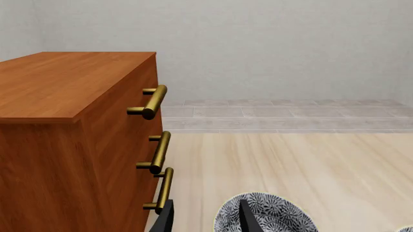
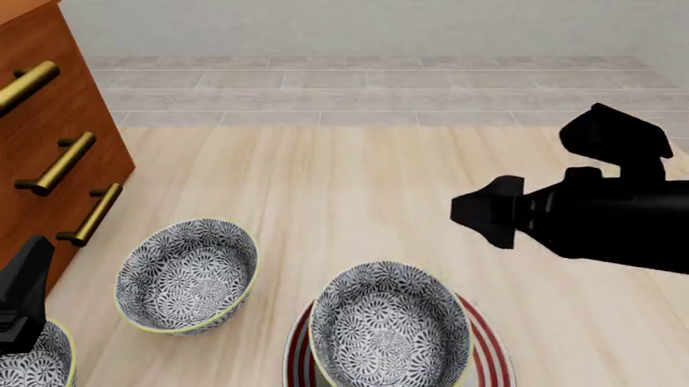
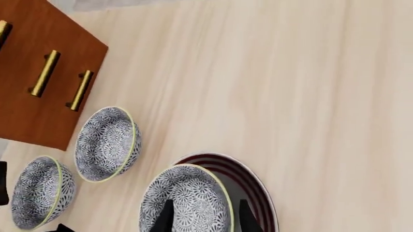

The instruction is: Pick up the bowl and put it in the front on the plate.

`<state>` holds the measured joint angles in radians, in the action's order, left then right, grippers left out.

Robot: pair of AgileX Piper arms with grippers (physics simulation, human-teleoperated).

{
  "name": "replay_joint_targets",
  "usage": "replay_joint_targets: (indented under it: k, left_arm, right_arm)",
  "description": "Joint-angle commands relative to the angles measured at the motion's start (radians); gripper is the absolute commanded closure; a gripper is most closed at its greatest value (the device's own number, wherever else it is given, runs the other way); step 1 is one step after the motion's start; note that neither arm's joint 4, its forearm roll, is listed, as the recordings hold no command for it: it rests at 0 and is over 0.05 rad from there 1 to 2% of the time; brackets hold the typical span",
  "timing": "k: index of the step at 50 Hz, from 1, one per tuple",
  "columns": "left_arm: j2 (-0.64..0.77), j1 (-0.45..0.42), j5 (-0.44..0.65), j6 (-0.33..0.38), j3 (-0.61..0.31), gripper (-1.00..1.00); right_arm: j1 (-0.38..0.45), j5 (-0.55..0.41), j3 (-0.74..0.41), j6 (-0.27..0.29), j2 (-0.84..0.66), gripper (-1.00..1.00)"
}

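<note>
The bowl (image 2: 390, 330), white with a dense dark-blue floral pattern and a yellowish rim, sits upright on the red-ringed plate (image 2: 490, 355) at the front centre. In the right wrist view the bowl (image 3: 187, 193) rests on the plate (image 3: 255, 186), and my right gripper (image 3: 206, 220) hangs open above it with nothing between its fingers. In the front view the right gripper (image 2: 473, 211) is raised, up and to the right of the bowl, not touching it. My left gripper (image 2: 22, 302) is at the front left edge, its fingers (image 1: 248, 217) apart and holding nothing.
Two matching bowls stand on the table, one left of the plate (image 2: 189, 274) and one at the front-left corner (image 2: 32, 363). A wooden drawer cabinet (image 2: 43, 105) with brass handles (image 2: 56, 164) stands along the left. Beyond the table lie a tiled strip and a grey wall.
</note>
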<state>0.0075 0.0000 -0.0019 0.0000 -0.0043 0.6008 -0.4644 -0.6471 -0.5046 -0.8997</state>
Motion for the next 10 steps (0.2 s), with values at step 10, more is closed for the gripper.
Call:
replay_joint_targets:
  k: [10]
  left_arm:
    - [0.000, 0.000, 0.000, 0.000, 0.000, -1.00]
  right_arm:
    - [-0.019, 0.008, -0.074, 0.025, 0.043, -1.00]
